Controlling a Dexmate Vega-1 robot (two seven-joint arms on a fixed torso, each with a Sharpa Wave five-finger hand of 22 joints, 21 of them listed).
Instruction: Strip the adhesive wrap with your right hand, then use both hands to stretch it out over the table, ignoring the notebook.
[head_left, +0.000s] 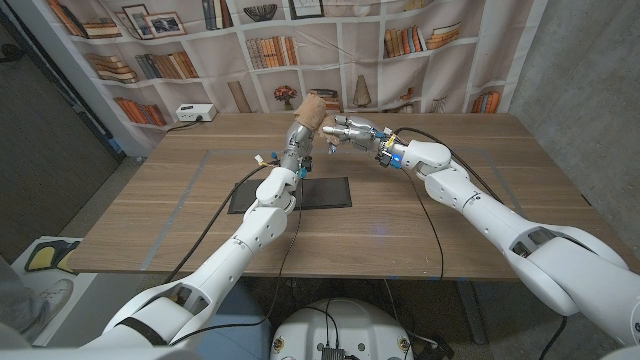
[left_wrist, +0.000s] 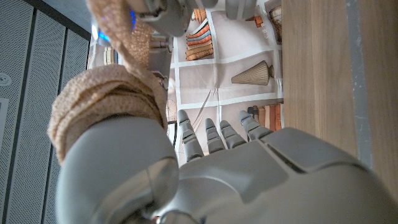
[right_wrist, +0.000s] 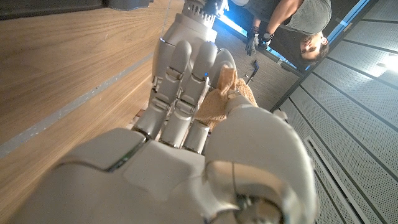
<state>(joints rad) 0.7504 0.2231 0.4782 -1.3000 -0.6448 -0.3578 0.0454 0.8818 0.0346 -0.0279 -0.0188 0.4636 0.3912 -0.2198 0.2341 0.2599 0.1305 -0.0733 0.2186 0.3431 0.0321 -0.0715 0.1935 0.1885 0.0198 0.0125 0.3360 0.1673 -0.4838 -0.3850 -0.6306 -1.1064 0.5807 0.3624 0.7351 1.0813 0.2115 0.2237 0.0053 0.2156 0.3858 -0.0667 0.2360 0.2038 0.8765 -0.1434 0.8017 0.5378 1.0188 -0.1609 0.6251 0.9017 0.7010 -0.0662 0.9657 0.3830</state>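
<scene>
Left hand (head_left: 295, 148): raised above the table at upper centre of the head frame, forearm rising from the lower left; grips the tan wrap roll, which stands up out of the top of the grasp. In the left wrist view the hand (left_wrist: 205, 171) has its fingers extended toward the bookshelf backdrop, the roll pressed against its thumb side.
Right hand (head_left: 350, 134): reaches in from the right, forearm sloping down to the lower right corner; fingers extended toward the roll, tips just beside it. In the right wrist view the thumb and fingers (right_wrist: 186, 81) pinch a fold of the tan wrap.
Adhesive wrap (head_left: 312, 109): tan, crinkled fabric roll, held in the air at upper centre, above the table's far half; a loose strip runs from it toward the right hand in the left wrist view (left_wrist: 109, 93).
Notebook (head_left: 291, 194): black, flat on the table at frame centre, partly covered by the left forearm.
Table (head_left: 140, 210): wooden, with pale tape lines.
Person (right_wrist: 298, 18): seen at the edge of the right wrist view.
</scene>
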